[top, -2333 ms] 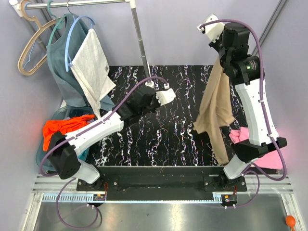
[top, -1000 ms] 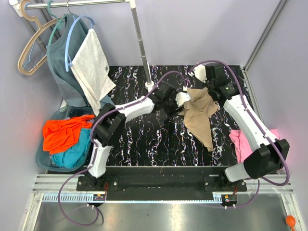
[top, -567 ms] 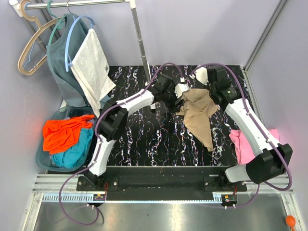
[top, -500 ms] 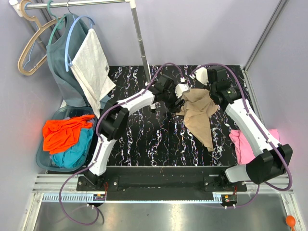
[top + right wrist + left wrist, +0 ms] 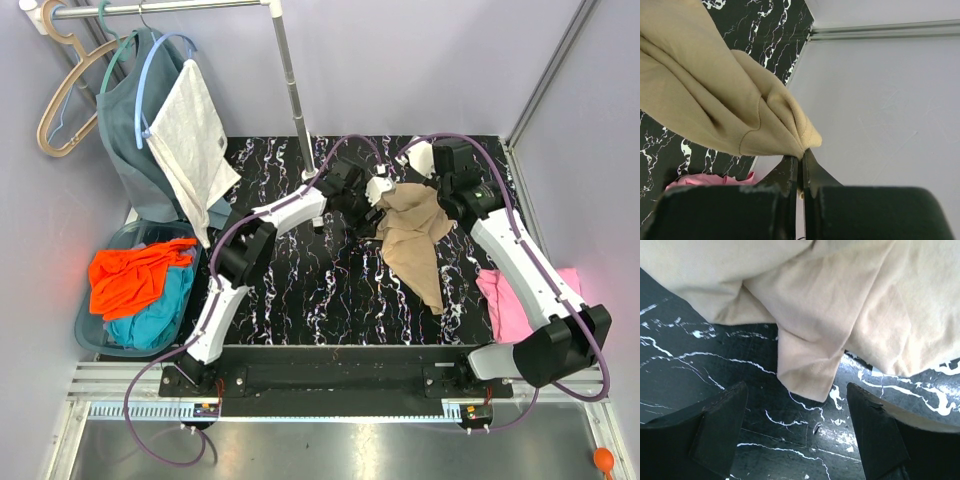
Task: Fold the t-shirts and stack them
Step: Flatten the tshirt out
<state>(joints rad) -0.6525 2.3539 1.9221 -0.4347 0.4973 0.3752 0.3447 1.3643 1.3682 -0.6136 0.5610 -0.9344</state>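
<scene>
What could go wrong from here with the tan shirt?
The right gripper pinches only a thin edge of the tan shirt, so a pull might slip it free. The left gripper is open over a doubled corner; closing there might catch just one layer or scrape the table.

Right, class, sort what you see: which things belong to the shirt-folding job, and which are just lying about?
Job: tan cloth t-shirt; pink cloth t-shirt; bright orange cloth t-shirt; teal cloth t-shirt.
Lying about: wooden coat hanger; metal clothes rail; small orange ball.
</scene>
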